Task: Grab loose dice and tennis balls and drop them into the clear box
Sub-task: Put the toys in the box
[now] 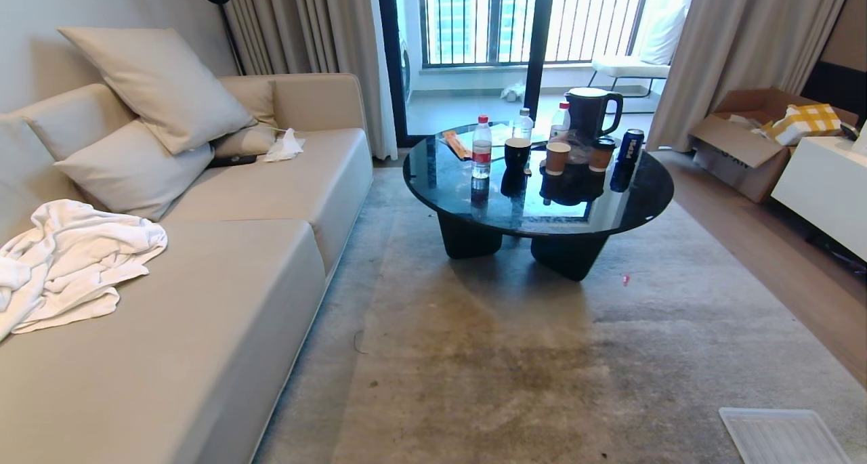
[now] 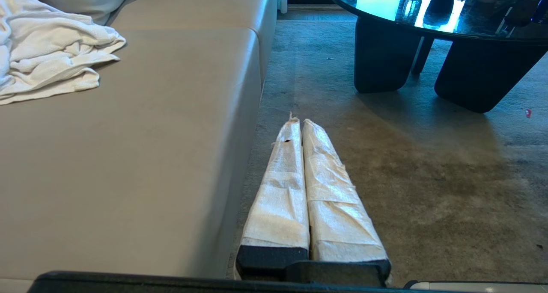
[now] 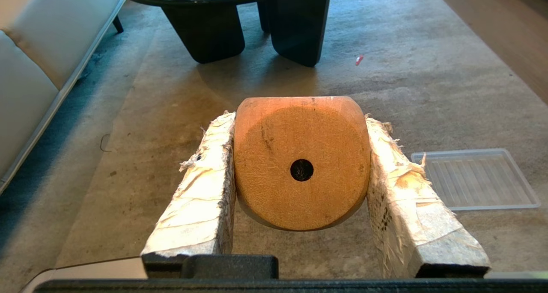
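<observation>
My right gripper (image 3: 299,119) is shut on a large rounded die (image 3: 302,156). The die's orange-yellow face with one black pip is turned toward the wrist camera, and the cloth-wrapped fingers (image 3: 201,186) press on its two sides above the carpet. My left gripper (image 2: 300,122) is shut with nothing in it and hangs over the carpet beside the sofa (image 2: 150,156). Neither arm shows in the head view. The tennis balls and the clear box are out of view.
A flat ribbed clear tray (image 1: 779,437) (image 3: 475,177) lies on the carpet at the near right. A round black glass table (image 1: 535,200) with bottles, cups and a kettle stands ahead. The beige sofa (image 1: 223,315) with a white towel (image 1: 68,261) fills the left. A cardboard box (image 1: 752,139) sits at the far right.
</observation>
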Robot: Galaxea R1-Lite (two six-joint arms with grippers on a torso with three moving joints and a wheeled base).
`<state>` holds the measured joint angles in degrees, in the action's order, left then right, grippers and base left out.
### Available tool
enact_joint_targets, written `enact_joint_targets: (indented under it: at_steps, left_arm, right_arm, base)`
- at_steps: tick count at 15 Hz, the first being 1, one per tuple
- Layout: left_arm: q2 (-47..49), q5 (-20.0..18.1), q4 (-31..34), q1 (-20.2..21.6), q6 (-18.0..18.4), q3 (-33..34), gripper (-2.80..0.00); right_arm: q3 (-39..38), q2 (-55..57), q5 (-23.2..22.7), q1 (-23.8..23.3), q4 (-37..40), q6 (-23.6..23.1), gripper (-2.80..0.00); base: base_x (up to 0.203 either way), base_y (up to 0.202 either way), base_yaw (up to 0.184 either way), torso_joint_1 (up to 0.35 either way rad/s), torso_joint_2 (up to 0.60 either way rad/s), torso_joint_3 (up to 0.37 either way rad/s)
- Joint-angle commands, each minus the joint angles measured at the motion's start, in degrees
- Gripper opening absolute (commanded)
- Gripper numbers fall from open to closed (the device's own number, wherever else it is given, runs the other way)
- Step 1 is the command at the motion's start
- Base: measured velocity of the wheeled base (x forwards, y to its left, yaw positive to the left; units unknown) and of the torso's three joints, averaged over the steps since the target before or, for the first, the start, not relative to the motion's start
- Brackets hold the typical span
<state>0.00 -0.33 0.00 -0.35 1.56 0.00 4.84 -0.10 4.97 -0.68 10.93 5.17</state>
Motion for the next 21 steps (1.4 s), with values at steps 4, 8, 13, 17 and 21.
enact_joint_targets:
  at_steps: [4, 8, 13, 17, 21]
  left_arm:
    - [0.0, -0.02, 0.0, 0.0, 0.11, 0.0, -2.8]
    - [0.0, -0.02, 0.0, 0.0, 0.11, 0.0, -2.8]
    - [0.0, -0.02, 0.0, 0.0, 0.11, 0.0, -2.8]
    - [0.0, -0.02, 0.0, 0.0, 0.11, 0.0, -2.8]
    - [0.0, -0.02, 0.0, 0.0, 0.11, 0.0, -2.8]
  right_arm:
    - [-0.01, 0.01, 0.04, -0.02, 0.05, 0.02, -2.8]
    - [-0.01, 0.01, 0.04, -0.02, 0.05, 0.02, -2.8]
    - [-0.01, 0.01, 0.04, -0.02, 0.05, 0.02, -2.8]
    - [-0.01, 0.01, 0.04, -0.02, 0.05, 0.02, -2.8]
    - [-0.01, 0.01, 0.03, -0.02, 0.05, 0.02, -2.8]
  base:
    - [0.0, 0.0, 0.0, 0.0, 0.0, 0.0]
    - [0.002, 0.005, -0.107, 0.001, 0.0, 0.0]
    - [0.0, 0.009, -0.166, 0.003, 0.0, 0.003]
    - [0.001, 0.012, -0.164, 0.002, 0.0, 0.004]
    - [0.002, 0.01, -0.163, 0.003, 0.0, 0.0]
